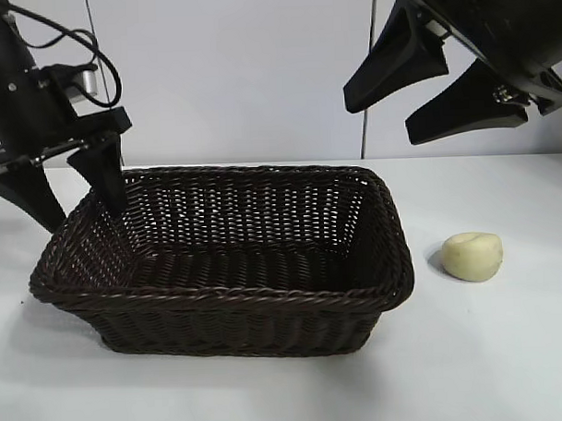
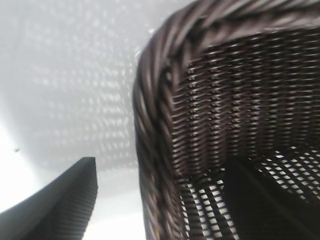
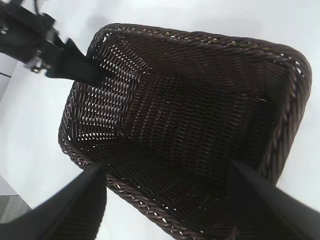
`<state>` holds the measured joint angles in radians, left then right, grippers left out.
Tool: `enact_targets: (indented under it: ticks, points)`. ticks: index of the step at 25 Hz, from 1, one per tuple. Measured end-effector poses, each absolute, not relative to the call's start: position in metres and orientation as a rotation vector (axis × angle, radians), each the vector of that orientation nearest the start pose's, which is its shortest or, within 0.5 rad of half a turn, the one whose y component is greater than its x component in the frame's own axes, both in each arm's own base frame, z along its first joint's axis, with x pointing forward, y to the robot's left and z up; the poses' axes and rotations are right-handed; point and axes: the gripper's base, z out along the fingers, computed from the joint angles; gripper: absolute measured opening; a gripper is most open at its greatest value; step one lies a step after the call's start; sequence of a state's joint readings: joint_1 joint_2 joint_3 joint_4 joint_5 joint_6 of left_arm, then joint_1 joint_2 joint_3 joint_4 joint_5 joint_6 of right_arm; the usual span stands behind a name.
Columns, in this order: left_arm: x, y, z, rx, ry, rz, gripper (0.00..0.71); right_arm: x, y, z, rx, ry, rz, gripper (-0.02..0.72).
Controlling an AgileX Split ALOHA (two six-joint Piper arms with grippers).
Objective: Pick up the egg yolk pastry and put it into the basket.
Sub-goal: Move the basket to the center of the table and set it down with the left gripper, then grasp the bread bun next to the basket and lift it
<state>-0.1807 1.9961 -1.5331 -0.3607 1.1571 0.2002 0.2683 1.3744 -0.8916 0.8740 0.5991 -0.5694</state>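
The egg yolk pastry [image 1: 472, 256], a small pale yellow lump, lies on the white table to the right of the basket, outside it. The dark brown wicker basket [image 1: 265, 294] stands in the middle with nothing showing inside it. My left gripper [image 1: 83, 213] is open astride the basket's left rim [image 2: 155, 150]: one finger [image 2: 70, 200] is outside with a gap to the wicker, the other is inside. High above the basket's right end hangs my right gripper [image 1: 384, 119], open and empty, looking down into the basket [image 3: 280, 55].
The white table [image 1: 507, 350] spreads around the basket, with bare surface in front and around the pastry. A pale wall stands behind. The left arm [image 3: 30, 35] with its cables rises at the basket's left end.
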Motion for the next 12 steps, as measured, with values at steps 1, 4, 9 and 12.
enact_targets:
  ticks: [1,4,9,12]
  points:
    - [0.385,-0.100,0.213,0.373,3.028,-0.512,0.520,0.259,0.112,0.272,-0.289,2.391,0.757,0.496]
    - [0.380,-0.099,0.227,0.388,3.007,-0.504,0.520,0.259,0.112,0.272,-0.289,2.391,0.757,0.496]
    - [0.381,-0.091,0.235,0.367,3.009,-0.361,0.520,0.259,0.112,0.272,-0.289,2.391,0.757,0.496]
    - [0.383,-0.083,0.235,0.325,3.024,-0.227,0.520,0.259,0.112,0.272,-0.289,2.391,0.757,0.496]
